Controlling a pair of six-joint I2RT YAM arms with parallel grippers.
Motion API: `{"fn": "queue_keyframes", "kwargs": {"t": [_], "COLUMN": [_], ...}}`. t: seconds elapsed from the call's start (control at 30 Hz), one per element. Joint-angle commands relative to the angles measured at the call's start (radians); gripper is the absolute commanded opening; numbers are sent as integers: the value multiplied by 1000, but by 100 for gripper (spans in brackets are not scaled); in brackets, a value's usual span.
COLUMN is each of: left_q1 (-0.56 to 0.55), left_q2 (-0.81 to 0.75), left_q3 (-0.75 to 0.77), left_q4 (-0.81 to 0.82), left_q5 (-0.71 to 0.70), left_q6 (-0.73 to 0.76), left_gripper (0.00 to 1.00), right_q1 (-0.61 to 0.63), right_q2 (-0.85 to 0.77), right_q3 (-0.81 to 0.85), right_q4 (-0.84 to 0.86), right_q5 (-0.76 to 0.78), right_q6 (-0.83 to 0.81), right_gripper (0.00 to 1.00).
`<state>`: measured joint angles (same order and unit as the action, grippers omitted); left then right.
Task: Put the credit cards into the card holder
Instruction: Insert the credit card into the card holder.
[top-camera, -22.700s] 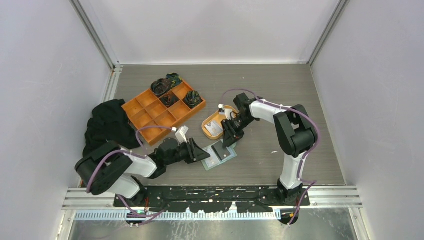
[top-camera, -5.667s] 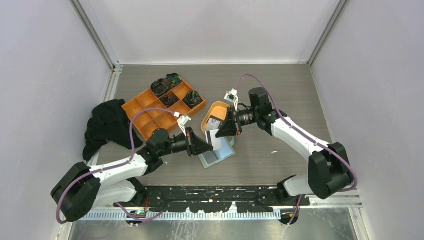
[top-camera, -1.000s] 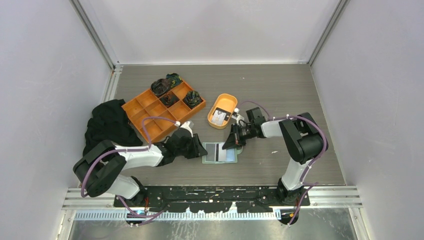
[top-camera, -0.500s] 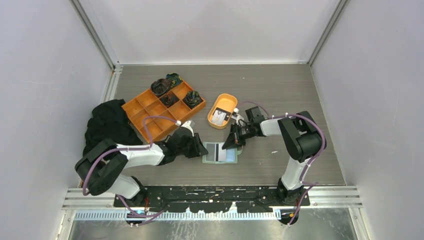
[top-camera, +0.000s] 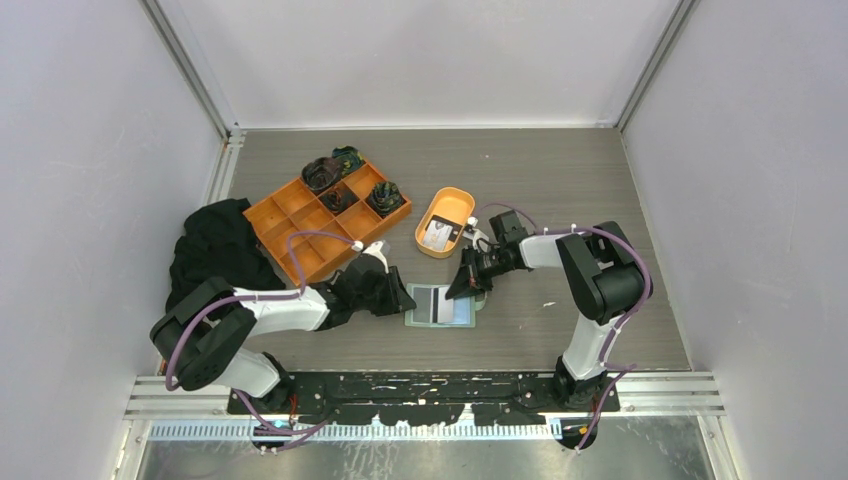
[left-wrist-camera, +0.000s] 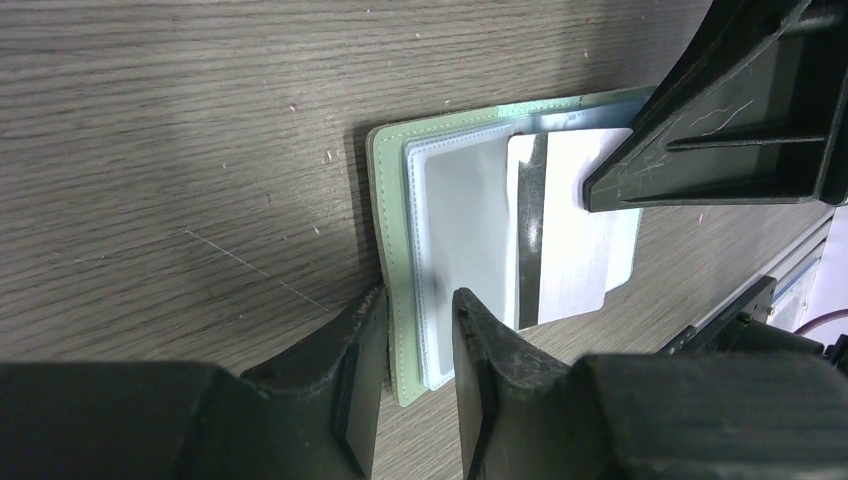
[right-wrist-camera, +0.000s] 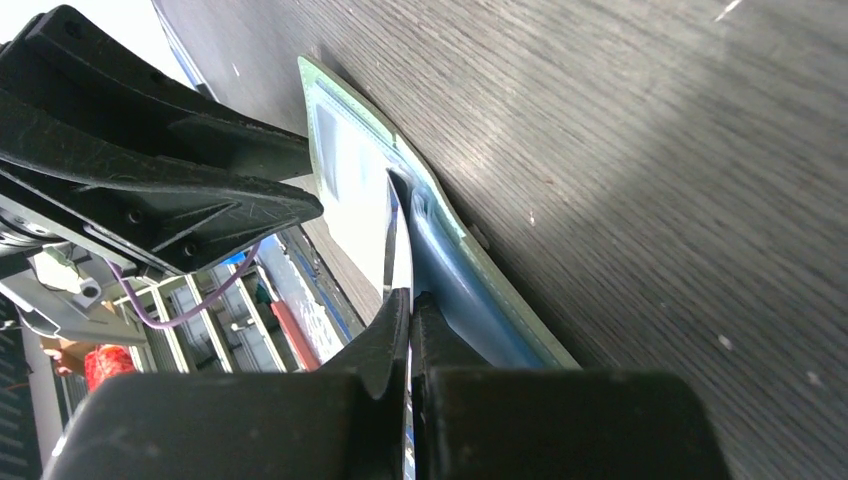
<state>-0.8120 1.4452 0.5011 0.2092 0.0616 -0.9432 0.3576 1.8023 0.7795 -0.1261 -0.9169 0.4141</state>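
Observation:
The sage-green card holder (top-camera: 468, 318) lies open and flat on the table. My left gripper (left-wrist-camera: 418, 312) is open and straddles its left edge (left-wrist-camera: 385, 200). One finger rests outside the green border and the other on the clear pockets. My right gripper (right-wrist-camera: 410, 296) is shut on a white credit card with a dark stripe (left-wrist-camera: 570, 235). It holds the card low and nearly flat over the holder's middle and right half (top-camera: 430, 303). I cannot tell whether the card's leading edge is inside a pocket. A second credit card (top-camera: 435, 236) lies in the oval orange dish (top-camera: 455, 203).
An orange compartment tray (top-camera: 300, 215) with dark items in its far cells stands at the back left. A black cloth (top-camera: 215, 250) lies left of it. The oval dish sits just behind the right gripper. The table's front rail (top-camera: 420, 385) runs close in front of the card holder.
Several seconds ago the right gripper held the card raised beside the dish; now the card lies low over the open card holder. Over the last second nothing has visibly moved.

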Motion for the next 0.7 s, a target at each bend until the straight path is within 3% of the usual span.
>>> {"fn": "queue_keyframes", "kwargs": {"t": [0.0, 0.67], "left_q1": [-8, -7], "left_q2": [22, 21], "left_q3": [0, -3], "left_q4": [-37, -23], "left_q5": [-31, -20], "left_q6": [26, 20], "left_gripper": [32, 31], "right_q1": [11, 0], "right_q2": [-12, -29], "right_q3": [20, 34], "right_q4": [-95, -138], "right_q5": [76, 130], "right_q6": [-50, -43], "right_gripper": [1, 1]}}
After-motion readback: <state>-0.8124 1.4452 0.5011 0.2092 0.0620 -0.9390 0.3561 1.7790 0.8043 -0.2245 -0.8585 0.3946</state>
